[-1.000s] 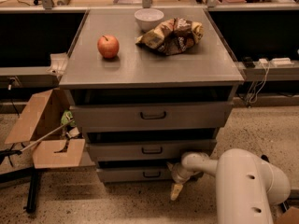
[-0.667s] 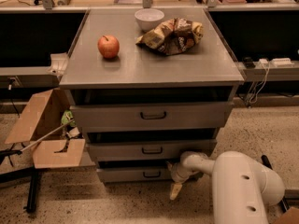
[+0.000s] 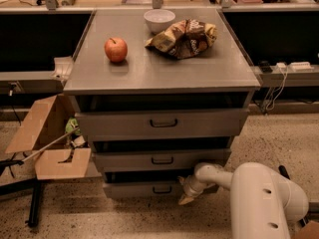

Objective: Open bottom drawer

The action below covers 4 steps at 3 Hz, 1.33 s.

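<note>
One tool (image 3: 185, 197) is hanging low at the scene's 5 o'clock, against the right end of the bottom drawer (image 3: 134, 189); it is apart. Its handle (image 3: 162, 188) is sitting at the tool's 9 o'clock. Two larger drawer fronts (image 3: 124, 159) are stacking at 12 o'clock. An apple (image 3: 115, 49), bowl (image 3: 159, 19) and snack bag (image 3: 183, 37) are resting on the counter (image 3: 164, 73).
</note>
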Each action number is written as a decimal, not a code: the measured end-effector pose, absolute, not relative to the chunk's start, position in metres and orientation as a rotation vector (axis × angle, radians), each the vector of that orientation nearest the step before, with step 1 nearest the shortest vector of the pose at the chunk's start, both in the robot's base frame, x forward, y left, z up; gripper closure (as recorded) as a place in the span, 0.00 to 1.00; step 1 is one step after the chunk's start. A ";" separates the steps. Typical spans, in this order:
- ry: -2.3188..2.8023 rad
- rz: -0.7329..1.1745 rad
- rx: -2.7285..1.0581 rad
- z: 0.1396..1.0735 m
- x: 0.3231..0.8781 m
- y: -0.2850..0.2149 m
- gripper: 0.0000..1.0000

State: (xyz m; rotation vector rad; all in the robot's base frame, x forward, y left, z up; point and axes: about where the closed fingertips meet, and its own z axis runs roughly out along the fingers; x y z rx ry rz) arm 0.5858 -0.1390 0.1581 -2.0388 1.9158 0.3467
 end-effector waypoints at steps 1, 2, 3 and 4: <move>1.916 0.347 -2.039 0.164 0.587 -0.139 0.65; 1.916 0.347 -2.039 0.166 0.587 -0.139 0.65; 1.916 0.347 -2.039 0.166 0.587 -0.139 0.34; 1.916 0.347 -2.039 0.166 0.587 -0.139 0.10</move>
